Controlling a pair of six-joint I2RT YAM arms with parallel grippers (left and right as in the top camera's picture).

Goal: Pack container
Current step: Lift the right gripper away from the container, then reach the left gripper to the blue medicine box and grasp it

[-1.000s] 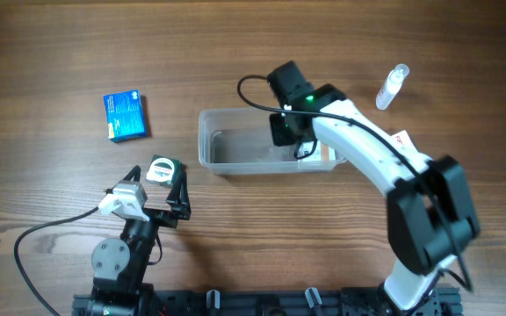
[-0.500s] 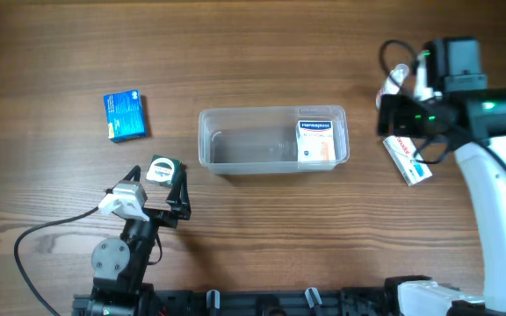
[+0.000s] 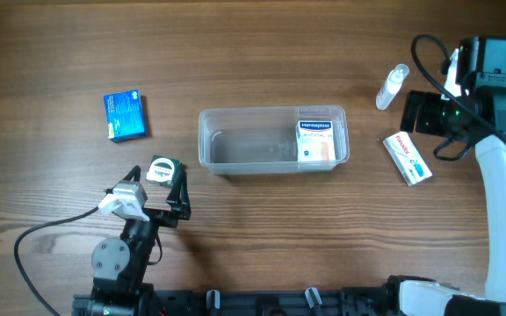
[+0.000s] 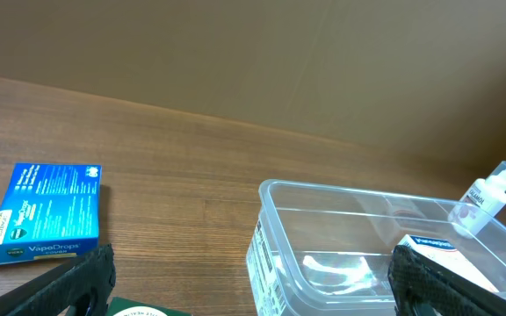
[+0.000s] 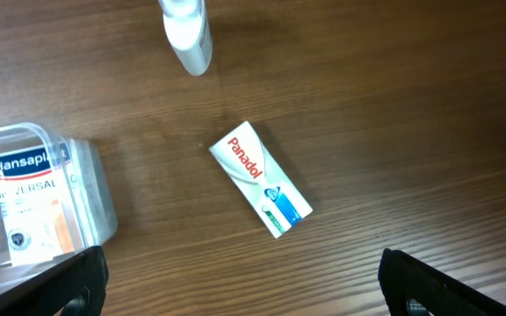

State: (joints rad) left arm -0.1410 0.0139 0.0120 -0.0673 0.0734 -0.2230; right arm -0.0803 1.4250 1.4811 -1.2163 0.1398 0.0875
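Note:
The clear container (image 3: 235,147) lies mid-table with a white Hansaplast box (image 3: 315,140) at its right end. My right gripper (image 3: 422,114) hovers open and empty to the right of it, above a white Panadol box (image 3: 408,158) that lies flat on the wood. In the right wrist view the Panadol box (image 5: 260,179) sits ahead of the open gripper (image 5: 244,285), and the container's corner (image 5: 90,189) is at the left. My left gripper (image 3: 158,182) rests open near the front left, with a small green box (image 3: 162,168) on the table below and beyond its fingers, not gripped.
A blue VapoDrops box (image 3: 125,116) lies at the far left. A small clear spray bottle (image 3: 392,86) lies beyond the Panadol box. In the left wrist view the container's rim (image 4: 323,186) is ahead to the right, and the blue box (image 4: 46,213) is to the left.
My right gripper opened and left the Hansaplast box in the container, then swung right to hover above the Panadol box. The left arm has not moved.

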